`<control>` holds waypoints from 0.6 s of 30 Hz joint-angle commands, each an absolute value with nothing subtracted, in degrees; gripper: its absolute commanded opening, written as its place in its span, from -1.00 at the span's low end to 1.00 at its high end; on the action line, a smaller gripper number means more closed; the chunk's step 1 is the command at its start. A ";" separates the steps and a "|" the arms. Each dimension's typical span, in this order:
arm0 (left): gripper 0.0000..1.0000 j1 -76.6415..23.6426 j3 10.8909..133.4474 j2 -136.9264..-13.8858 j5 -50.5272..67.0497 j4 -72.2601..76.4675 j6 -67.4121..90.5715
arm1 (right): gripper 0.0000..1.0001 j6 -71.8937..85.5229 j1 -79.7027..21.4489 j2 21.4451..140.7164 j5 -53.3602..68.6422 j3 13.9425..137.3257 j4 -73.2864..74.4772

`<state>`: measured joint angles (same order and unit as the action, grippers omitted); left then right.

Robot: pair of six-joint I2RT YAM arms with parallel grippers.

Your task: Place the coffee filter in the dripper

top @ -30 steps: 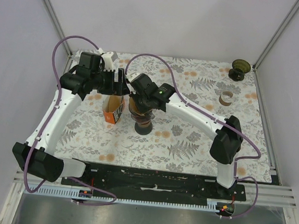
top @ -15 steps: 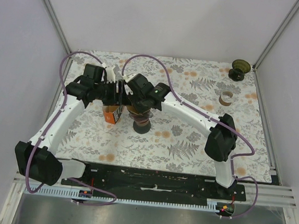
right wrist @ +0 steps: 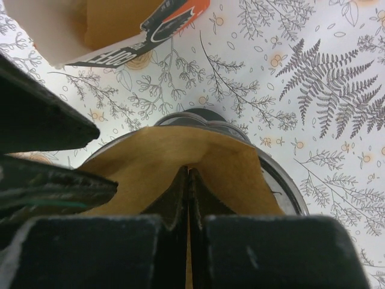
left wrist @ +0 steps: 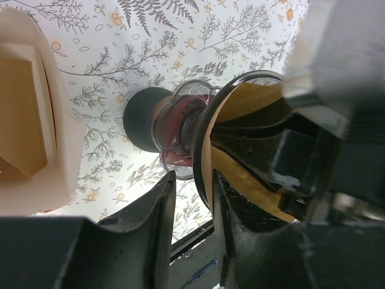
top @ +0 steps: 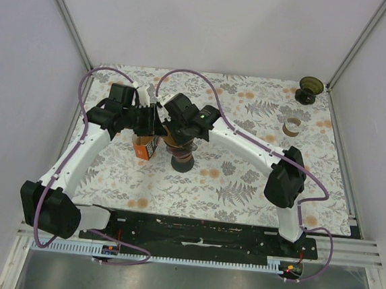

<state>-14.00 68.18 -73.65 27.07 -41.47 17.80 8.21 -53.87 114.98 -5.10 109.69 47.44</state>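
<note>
Right wrist: right gripper (right wrist: 189,195) pinches coffee filter (right wrist: 156,156) inside dripper (right wrist: 284,188). Left gripper (left wrist: 191,180) gapes astride dripper rim. Best to seat the filter centred.

Left end effector (left wrist: 191,180) seemingly straddles dripper (left wrist: 174,120) rim, filter (left wrist: 252,99) inside.

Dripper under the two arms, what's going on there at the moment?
The right gripper is shut on a fold of the brown coffee filter and holds it inside the mouth of the glass dripper. The left gripper has its jaws either side of the dripper's rim and the filter's edge, a gap showing on one side. The filter is in the cone but not yet released. The open filter box stands beside the dripper.
</note>
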 commanded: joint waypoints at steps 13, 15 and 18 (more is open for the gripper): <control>-0.42 -14.24 68.73 -73.83 26.19 -39.99 17.58 | -0.40 -2.36 -51.59 104.42 10.54 113.56 43.42; -0.43 -14.24 68.73 -73.83 26.10 -39.99 17.58 | -0.23 -5.08 -51.59 101.88 11.86 112.77 42.11; -0.44 -14.24 69.08 -73.83 26.19 -40.08 17.40 | 0.03 -10.96 -51.59 97.57 13.44 109.35 39.21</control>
<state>-14.00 68.16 -73.97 26.87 -40.95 17.78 -2.00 -51.88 105.45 9.13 110.67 45.15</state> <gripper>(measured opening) 0.286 0.450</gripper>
